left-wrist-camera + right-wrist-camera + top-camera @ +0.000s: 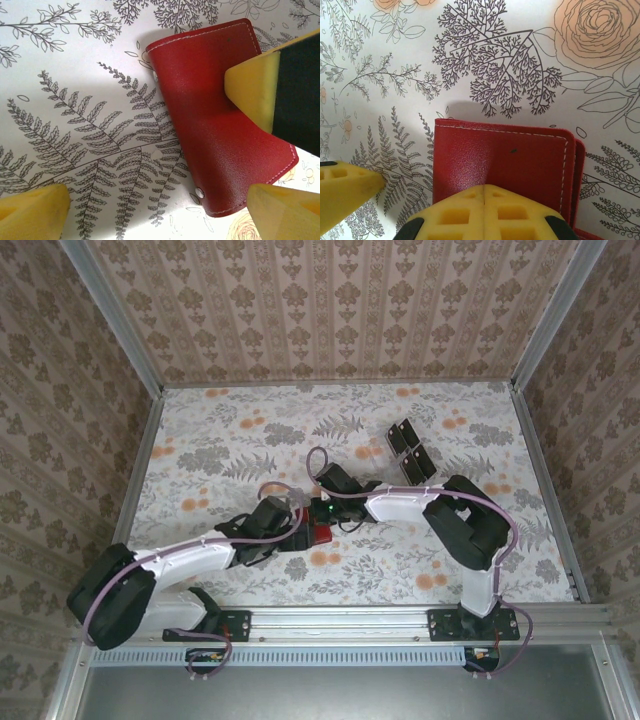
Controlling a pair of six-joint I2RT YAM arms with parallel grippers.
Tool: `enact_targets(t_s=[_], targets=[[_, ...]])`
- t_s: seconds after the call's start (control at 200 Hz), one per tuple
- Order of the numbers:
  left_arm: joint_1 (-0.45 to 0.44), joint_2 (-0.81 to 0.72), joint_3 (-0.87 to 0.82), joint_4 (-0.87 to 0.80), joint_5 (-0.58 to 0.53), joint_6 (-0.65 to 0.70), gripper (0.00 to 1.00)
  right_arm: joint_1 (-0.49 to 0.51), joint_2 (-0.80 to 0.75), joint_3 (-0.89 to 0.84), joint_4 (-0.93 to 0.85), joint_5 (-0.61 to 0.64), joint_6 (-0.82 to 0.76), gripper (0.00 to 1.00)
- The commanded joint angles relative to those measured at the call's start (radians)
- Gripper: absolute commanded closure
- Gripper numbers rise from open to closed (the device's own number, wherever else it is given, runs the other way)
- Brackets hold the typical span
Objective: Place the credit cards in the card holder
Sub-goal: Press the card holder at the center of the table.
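The card holder (pixel 215 125) is a closed red wallet lying flat on the flowered table cover, also seen in the top view (pixel 318 536) and in the right wrist view (pixel 505 160). My right gripper (pixel 485 189) is shut, with its joined yellow tips resting on the wallet's top face and nothing between them. In the left wrist view its yellow finger (pixel 252 92) presses on the wallet. My left gripper (pixel 160 215) stands wide open low over the table, the wallet's near corner beside its right finger (pixel 285 210). The black credit cards (pixel 410 450) lie loose at the back right, away from both grippers.
The table cover (pixel 230 440) is white with fern and rose prints. Patterned walls with metal corner posts close in the table on three sides. Both arms meet at the table's middle, and a metal rail (pixel 340 622) runs along the near edge.
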Motion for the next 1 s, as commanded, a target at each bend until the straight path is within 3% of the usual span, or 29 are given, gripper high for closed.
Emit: enact_targets(t_s=[0.0,0.175,0.36,0.645,0.995], targets=[[-0.014,0.024,0.012,0.035,-0.003,-0.004,0.0,0.003,0.03,0.012,-0.004,-0.01,0.006,1.0],[-0.015,0.057,-0.021,0.05,-0.039,-0.025,0.0,-0.011,-0.024,0.025,-0.018,-0.012,0.008,0.99],[-0.013,0.088,-0.033,0.058,-0.069,-0.026,0.0,-0.033,-0.18,0.008,-0.077,0.029,-0.02,0.79],[0.0,0.12,-0.036,0.065,-0.076,-0.02,0.0,-0.048,-0.252,0.017,-0.291,0.181,-0.119,0.61],[-0.001,0.174,0.026,-0.11,-0.173,-0.006,0.0,-0.047,-0.16,0.061,-0.352,0.228,-0.164,0.6]])
